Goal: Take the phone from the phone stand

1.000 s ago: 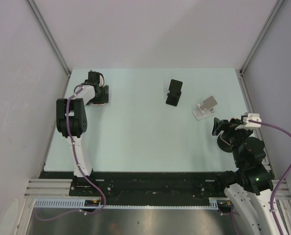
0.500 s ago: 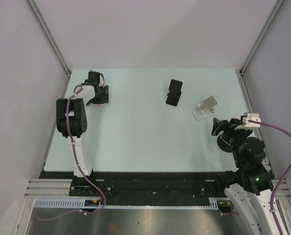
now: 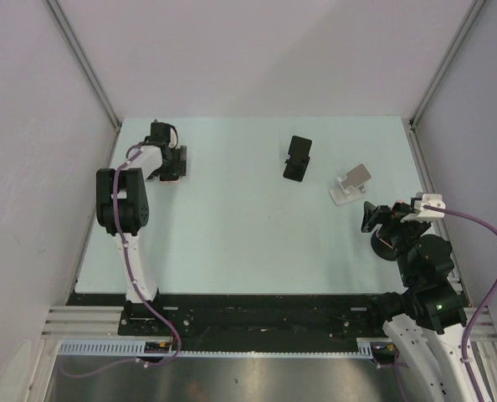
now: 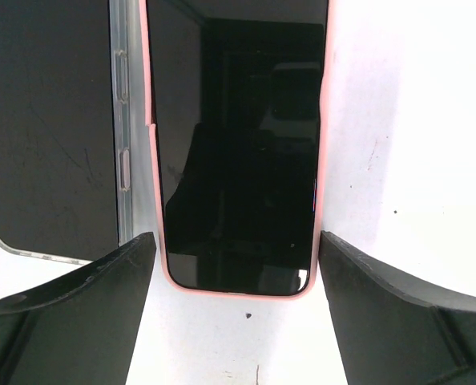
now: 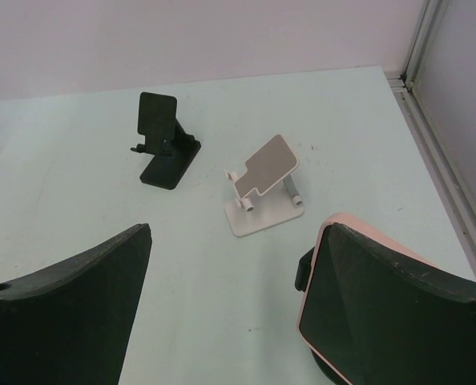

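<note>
Left wrist: L hand spread astride pink-cased phone on table; R hand spread wide.

The table was pale mint green. The black phone stand stood on it, as did the white phone stand. The pink-cased phone showed a glossy black screen. The clear-cased phone was dark with a silvery edge. The cables were purple.

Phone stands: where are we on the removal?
Done: the black phone stand and the white phone stand both sit empty. In hand: nothing clamped; the left gripper is open astride a pink-cased phone lying flat beside a clear-cased phone, and the right gripper is open with a second pink phone at its finger. Left: apparently just backing the arms off.
</note>
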Tool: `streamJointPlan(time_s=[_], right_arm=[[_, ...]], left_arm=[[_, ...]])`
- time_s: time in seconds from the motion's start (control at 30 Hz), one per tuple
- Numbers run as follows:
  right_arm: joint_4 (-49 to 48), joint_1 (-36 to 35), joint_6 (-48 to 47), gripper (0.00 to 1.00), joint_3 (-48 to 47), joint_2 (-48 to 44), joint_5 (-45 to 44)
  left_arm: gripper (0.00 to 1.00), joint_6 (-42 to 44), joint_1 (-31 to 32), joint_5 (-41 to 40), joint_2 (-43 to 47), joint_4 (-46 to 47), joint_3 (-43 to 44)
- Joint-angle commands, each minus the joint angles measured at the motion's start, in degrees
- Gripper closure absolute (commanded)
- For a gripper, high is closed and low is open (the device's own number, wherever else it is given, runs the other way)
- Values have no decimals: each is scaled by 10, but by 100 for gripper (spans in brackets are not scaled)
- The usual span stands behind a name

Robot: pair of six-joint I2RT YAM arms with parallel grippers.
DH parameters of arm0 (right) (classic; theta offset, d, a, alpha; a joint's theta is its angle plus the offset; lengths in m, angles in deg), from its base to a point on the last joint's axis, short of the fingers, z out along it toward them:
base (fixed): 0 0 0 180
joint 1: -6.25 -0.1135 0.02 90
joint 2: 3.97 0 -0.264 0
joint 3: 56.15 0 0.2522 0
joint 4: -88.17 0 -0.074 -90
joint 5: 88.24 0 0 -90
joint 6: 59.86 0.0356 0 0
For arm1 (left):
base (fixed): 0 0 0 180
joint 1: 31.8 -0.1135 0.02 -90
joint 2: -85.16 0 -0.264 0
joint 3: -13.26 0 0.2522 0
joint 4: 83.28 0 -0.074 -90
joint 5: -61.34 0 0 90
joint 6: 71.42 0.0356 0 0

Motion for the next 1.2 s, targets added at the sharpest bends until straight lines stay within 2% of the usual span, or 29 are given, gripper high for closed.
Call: streamJointPlan(time_s=[0.0,0.27,1.17], right_arm=[[-23,1,-7,2,3,-3,5],[-22,1,-7,2,2,-3,8],[-20,0,-8,2,3,-10,13]], left_arm=[[13,25,0,-14,-6,-25,-2],[16,18,0,-29,-2,-26,-3],[14,9,0,-70,10,-27,-10]])
